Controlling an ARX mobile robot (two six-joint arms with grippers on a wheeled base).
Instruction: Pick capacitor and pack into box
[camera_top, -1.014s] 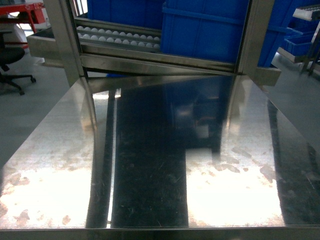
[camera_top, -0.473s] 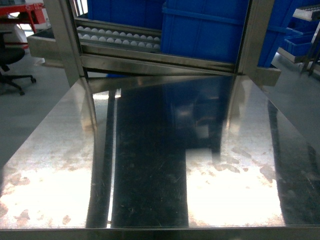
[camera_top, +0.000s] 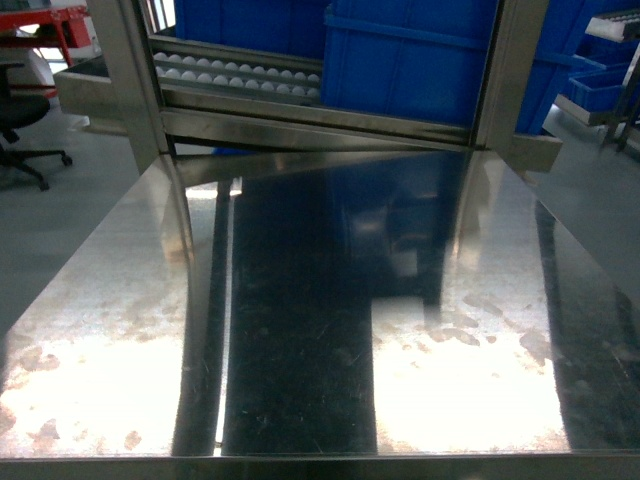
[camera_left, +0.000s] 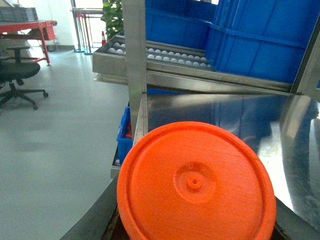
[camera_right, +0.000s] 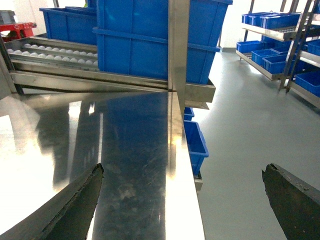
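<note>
The capacitor (camera_left: 195, 185) fills the lower part of the left wrist view as a round orange-red face with a small dimple at its centre, close to the camera. My left gripper (camera_left: 195, 227) is shut on it, with dark fingers (camera_left: 95, 220) showing on either side. My right gripper (camera_right: 182, 200) is open over the right edge of the steel table (camera_right: 125, 150), with nothing between its dark fingertips (camera_right: 75, 205). The box is out of view. Neither gripper shows in the head view, where the shiny table (camera_top: 320, 330) lies bare.
Blue crates (camera_top: 410, 60) stand on a steel roller rack (camera_top: 235, 75) behind the table. A steel post (camera_right: 178, 45) rises at the table's far right corner. A blue bin (camera_right: 195, 142) sits below the right edge. An office chair (camera_left: 17, 80) stands on the floor left.
</note>
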